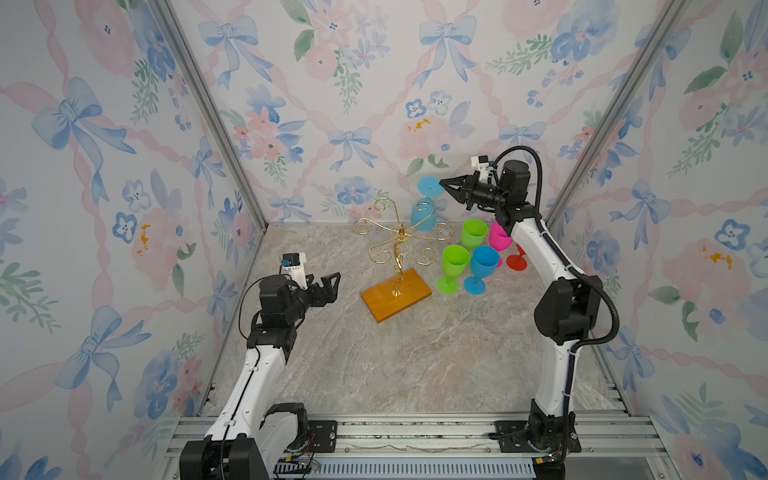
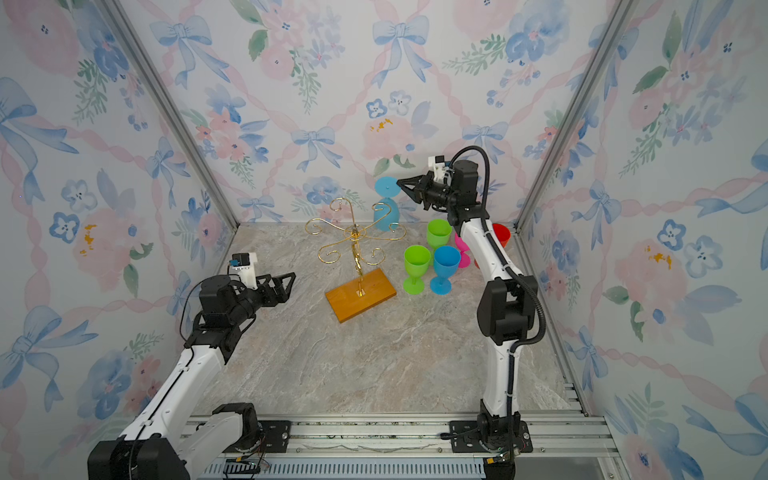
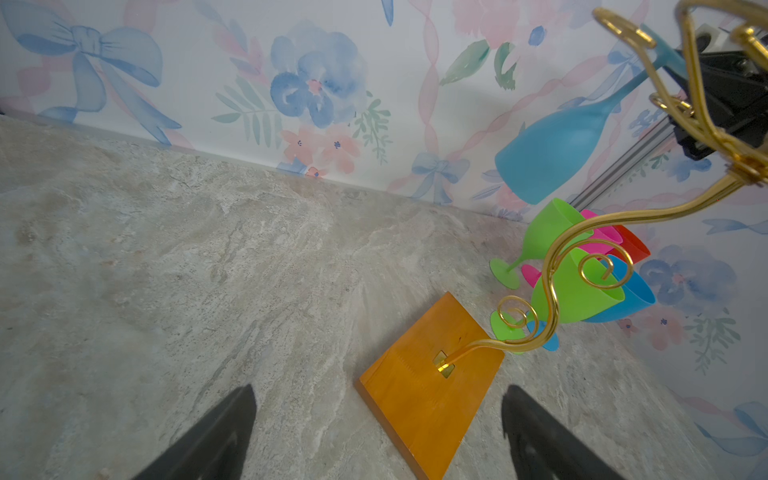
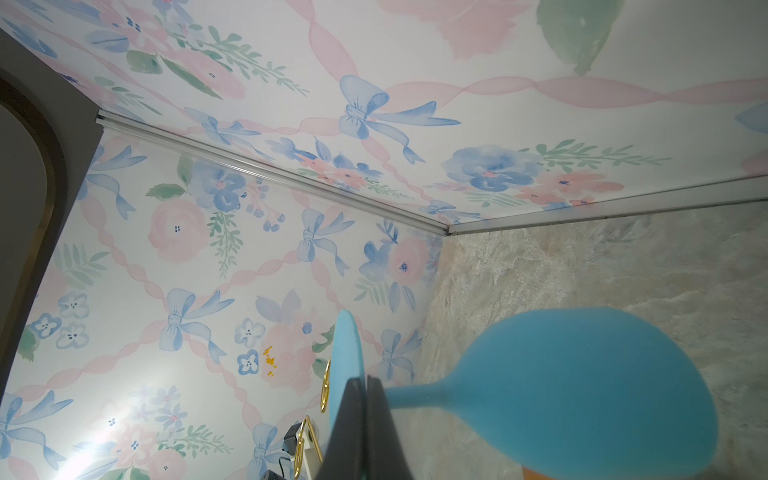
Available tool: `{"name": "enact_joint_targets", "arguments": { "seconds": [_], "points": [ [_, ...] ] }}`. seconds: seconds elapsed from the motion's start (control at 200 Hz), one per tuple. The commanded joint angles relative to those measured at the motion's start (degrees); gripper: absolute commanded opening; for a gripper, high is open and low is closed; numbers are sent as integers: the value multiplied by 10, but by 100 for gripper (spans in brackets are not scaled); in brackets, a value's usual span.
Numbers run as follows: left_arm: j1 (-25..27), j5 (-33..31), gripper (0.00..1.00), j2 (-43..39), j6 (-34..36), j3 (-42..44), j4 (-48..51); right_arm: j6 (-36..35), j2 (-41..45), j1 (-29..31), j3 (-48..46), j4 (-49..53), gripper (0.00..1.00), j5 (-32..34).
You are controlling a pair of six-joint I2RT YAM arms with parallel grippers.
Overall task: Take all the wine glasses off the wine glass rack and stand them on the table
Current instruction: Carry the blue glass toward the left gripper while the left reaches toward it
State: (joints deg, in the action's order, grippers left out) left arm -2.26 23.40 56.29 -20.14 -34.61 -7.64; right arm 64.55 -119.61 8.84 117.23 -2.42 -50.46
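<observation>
A blue wine glass [image 1: 424, 216] [image 2: 386, 216] hangs upside down at the back right arm of the gold wire wine glass rack [image 1: 401, 232] [image 2: 355, 237]. My right gripper [image 1: 442, 181] [image 4: 365, 380] is shut on the rim of its round foot [image 4: 347, 353]. The foot sits a little above the rack's curled arm. Whether the stem is still inside the curl I cannot tell. The bowl [image 4: 582, 395] points down toward the table. My left gripper [image 1: 332, 280] [image 3: 379, 388] stands open and empty, left of the rack's orange wooden base [image 3: 419, 399].
Several upright plastic glasses cluster right of the rack: two green [image 1: 473, 232] [image 1: 456, 259], one blue [image 1: 484, 259], one pink [image 1: 498, 237] and one red [image 1: 516, 262], partly behind my right arm. Floral walls close in the back and both sides.
</observation>
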Motion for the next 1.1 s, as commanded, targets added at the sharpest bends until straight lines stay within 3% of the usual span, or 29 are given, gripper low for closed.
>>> {"name": "enact_joint_targets", "arguments": {
  "seconds": [0.0, 0.22, 0.39, 0.565, 0.655, 0.85, 1.095],
  "points": [
    [-1, 22, 94, -8, -1, -26, 4, -50, 77, -17, -27, 19, 0, 5],
    [-2, 23, 94, -29, -2, -129, 78, -138, 187, -49, -79, 110, 0, 16],
    [-1, 102, 93, -43, -22, -179, 88, -250, 273, -53, -100, 226, 0, 45],
    [18, 185, 90, -42, -71, -222, 88, -321, 353, -53, -152, 273, 0, 45],
    [74, 182, 89, -35, -84, -245, 87, -354, 396, -48, -190, 291, 0, 63],
    [266, 118, 87, 30, -99, -305, 87, -485, 496, -18, -270, 374, 0, 114],
    [379, 104, 80, 124, -115, -369, 86, -527, 594, -2, -323, 410, 0, 106]
  ]
}}
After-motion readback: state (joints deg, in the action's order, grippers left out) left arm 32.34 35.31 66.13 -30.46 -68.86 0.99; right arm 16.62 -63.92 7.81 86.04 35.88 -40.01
